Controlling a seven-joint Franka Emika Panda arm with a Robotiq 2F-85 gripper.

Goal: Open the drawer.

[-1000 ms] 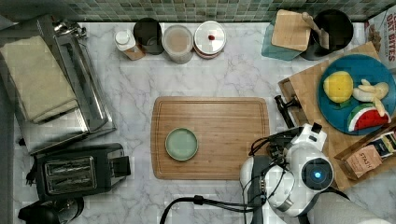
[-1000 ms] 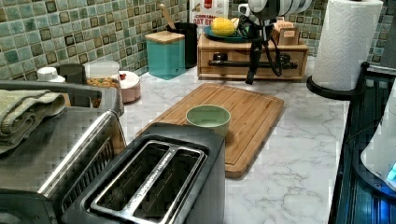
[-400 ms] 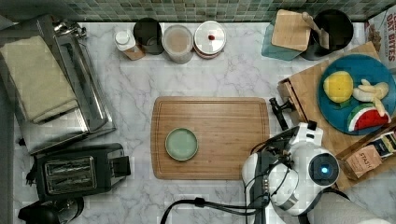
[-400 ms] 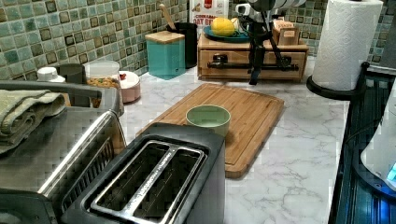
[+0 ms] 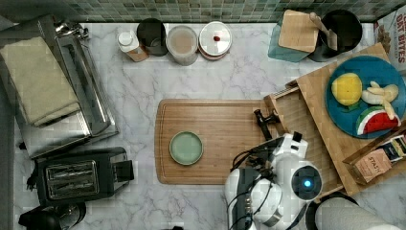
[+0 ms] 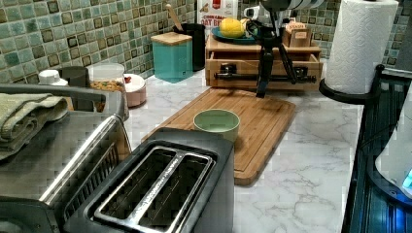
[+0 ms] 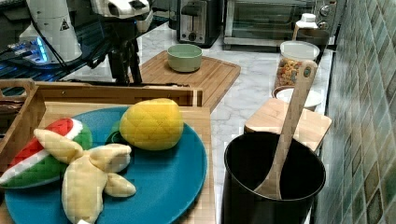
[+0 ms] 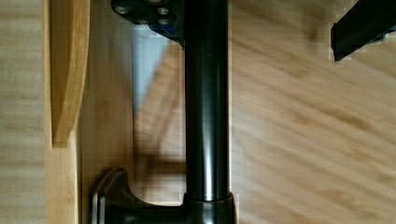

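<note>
— Where is the drawer?

— In the top view it's at about three o'clock from the cutting board, pulled partly out of the wooden stand under the blue plate.

— And your pincer?

— My fingers are spread either side of the black bar handle, over the surface; whether they touch it, I can't tell.

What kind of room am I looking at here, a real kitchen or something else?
It looks like a kitchen counter, perhaps a mock-up built for testing. A toaster and toaster oven sit on the marble worktop below a green tiled wall, near a cutting board.
</note>
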